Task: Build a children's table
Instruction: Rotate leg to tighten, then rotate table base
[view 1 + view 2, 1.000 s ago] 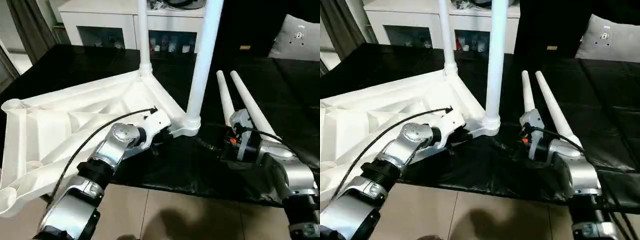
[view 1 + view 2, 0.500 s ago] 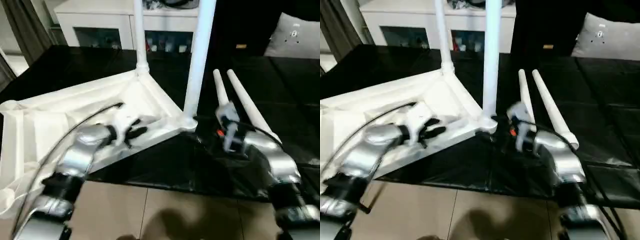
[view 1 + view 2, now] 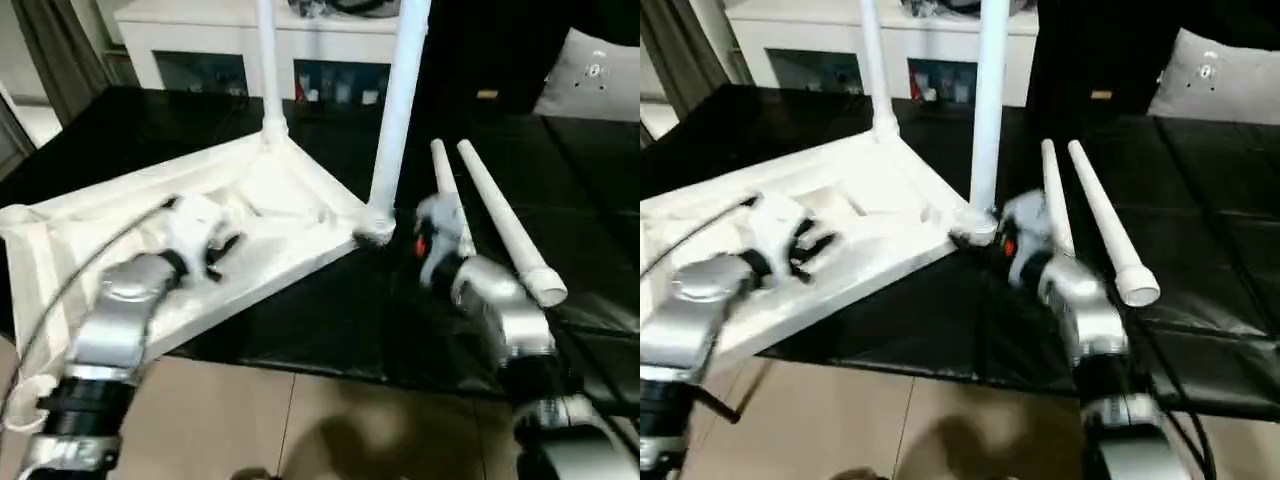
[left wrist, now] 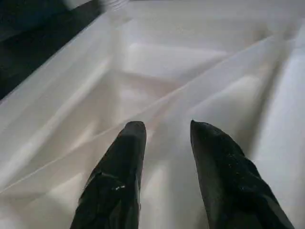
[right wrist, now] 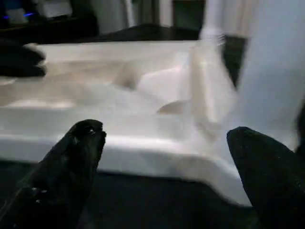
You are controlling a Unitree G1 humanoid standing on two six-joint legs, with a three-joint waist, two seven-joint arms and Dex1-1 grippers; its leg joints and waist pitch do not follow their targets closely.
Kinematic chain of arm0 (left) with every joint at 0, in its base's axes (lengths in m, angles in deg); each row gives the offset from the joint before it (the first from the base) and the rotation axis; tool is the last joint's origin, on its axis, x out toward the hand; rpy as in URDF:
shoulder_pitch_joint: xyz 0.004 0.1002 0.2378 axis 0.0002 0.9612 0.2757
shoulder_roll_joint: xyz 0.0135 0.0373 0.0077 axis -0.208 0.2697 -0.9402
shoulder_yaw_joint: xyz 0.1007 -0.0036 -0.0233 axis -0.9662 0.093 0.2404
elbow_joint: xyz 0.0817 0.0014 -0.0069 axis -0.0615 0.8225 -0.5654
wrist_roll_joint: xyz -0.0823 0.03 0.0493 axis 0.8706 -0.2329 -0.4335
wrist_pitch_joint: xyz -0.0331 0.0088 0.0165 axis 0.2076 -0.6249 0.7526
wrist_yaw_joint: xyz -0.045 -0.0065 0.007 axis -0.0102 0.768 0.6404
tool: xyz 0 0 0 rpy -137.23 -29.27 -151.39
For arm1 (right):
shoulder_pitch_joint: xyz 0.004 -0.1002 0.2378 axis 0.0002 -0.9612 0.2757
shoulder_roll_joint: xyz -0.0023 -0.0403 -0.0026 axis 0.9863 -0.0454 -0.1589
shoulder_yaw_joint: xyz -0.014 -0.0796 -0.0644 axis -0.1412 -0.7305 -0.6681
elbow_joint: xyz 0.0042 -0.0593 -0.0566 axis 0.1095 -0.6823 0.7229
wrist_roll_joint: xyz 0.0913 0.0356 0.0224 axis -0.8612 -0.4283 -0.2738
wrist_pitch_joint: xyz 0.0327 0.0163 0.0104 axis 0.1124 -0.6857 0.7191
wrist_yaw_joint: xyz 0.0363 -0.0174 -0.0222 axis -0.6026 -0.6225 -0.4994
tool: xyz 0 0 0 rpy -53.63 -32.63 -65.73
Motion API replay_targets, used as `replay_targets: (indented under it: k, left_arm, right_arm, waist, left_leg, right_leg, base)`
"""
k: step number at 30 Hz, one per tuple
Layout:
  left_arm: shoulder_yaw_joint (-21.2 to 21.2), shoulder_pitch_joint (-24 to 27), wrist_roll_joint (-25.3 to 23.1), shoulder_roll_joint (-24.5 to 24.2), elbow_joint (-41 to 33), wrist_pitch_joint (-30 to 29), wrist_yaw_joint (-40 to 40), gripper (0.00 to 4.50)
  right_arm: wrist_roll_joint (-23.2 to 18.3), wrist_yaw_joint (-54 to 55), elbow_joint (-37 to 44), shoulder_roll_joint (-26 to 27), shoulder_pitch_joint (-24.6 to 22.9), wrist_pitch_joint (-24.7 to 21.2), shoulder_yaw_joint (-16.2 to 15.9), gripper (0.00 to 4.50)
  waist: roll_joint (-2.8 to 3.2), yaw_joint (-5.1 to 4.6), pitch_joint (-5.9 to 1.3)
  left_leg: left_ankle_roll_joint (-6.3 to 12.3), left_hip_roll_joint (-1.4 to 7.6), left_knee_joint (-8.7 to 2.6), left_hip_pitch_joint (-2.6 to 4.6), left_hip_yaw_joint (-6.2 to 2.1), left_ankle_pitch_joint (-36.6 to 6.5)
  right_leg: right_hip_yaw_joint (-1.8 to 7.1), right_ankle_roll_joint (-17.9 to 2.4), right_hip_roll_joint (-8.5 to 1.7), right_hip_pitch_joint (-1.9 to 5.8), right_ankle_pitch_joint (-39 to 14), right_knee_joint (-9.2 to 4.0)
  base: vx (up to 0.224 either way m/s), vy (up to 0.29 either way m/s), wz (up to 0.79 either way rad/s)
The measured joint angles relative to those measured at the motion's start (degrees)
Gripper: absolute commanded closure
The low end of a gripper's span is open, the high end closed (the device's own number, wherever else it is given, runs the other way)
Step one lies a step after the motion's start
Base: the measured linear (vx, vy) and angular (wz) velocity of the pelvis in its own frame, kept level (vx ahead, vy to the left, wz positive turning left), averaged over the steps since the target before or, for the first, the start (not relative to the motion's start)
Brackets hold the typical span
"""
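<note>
Table top (image 3: 270, 215) lies upside down on black worktable (image 3: 330, 310), two legs (image 3: 398, 95) socketed upright. Looks light, stiff, slick plastic; ribs and rim offer purchase. Two loose legs (image 3: 500, 220) beside right gripper (image 5: 162, 143), jaws wide apart, empty. Left gripper (image 4: 164, 131) partly apart over ribs, holding nothing.

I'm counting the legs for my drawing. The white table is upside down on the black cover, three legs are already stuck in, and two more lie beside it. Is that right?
Not quite. Only two legs stand in the upside-down table: one at the far corner and one at the near corner, as the left eye view shows. The rest is right: two loose legs lie beside it on the black cover.
</note>
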Motion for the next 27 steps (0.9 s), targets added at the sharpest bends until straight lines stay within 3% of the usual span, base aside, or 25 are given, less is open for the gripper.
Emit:
replay_targets:
  k: [4, 6, 9, 18, 20, 27]
  left_arm:
    - [0.0, 0.0, -2.1, -2.2, 0.0, -2.6, -2.1, 3.12]
    - [-0.2, 0.1, -3.5, -3.2, 0.0, -4.6, -4.0, 3.15]
    - [0.1, 0.1, -5.7, -5.1, 0.8, -6.2, -6.8, 3.55]
    - [1.4, 0.0, -7.9, -9.5, 7.5, -6.8, -9.4, 4.26]
    - [0.4, -0.3, -7.8, -11.4, 10.5, -6.6, -7.0, 4.46]
    - [-4.3, -1.2, -5.5, -13.6, 12.7, -6.1, 4.6, 4.46]
  right_arm:
    - [0.0, -1.9, 2.8, 0.9, -0.7, -1.3, -3.6, 0.0]
    - [1.1, -1.1, 3.0, 2.0, -0.7, -3.0, -5.4, 0.0]
    - [3.6, 1.0, 2.8, 4.0, -0.9, -4.9, -7.4, 0.0]
    - [6.9, 6.0, -1.4, 6.0, 1.1, -6.8, -9.5, 0.0]
    - [7.9, 6.9, -2.9, 6.5, 1.7, -6.8, -9.6, 0.0]
    - [9.5, 10.1, -9.3, 8.6, 5.0, -6.8, -10.0, 0.0]
  waist:
    - [-0.06, -0.07, 0.01]
    - [-0.04, 0.0, 0.01]
    - [-0.04, -0.04, 0.01]
    - [-0.06, -0.06, 0.0]
    - [-0.04, -0.07, 0.01]
    - [0.04, -0.11, 0.03]
  left_leg:
    - [0.0, 0.04, 0.0, 0.04, 0.0, 0.0]
    - [-0.01, 0.05, 0.0, 0.04, 0.0, 0.0]
    - [-0.02, 0.05, 0.01, 0.08, -0.01, 0.0]
    - [-0.04, 0.05, 0.06, 0.34, -0.02, 0.0]
    - [-0.07, 0.05, 0.06, 0.39, -0.02, 0.0]
    - [-0.43, 0.04, 0.06, 0.53, -0.01, -0.2]
  right_leg:
    - [0.0, 0.2, 0.04, 0.01, -0.1, 0.02]
    - [0.0, 0.2, 0.04, 0.01, -0.1, 0.03]
    - [0.0, 0.0, 0.04, 0.01, 0.0, 0.02]
    - [0.0, -0.1, 0.04, 0.04, 0.0, 0.02]
    - [0.01, -0.1, 0.04, 0.08, 0.0, 0.02]
    - [0.06, -0.1, 0.03, 0.19, 0.0, 0.05]
  base:
    - [0.0, 0.0, 0.0]
    - [0.0, 0.0, 0.0]
    - [0.0, 0.0, 0.0]
    - [0.0, 0.0, 0.0]
    - [0.0, 0.0, 0.0]
    - [0.0, 0.0, 0.0]
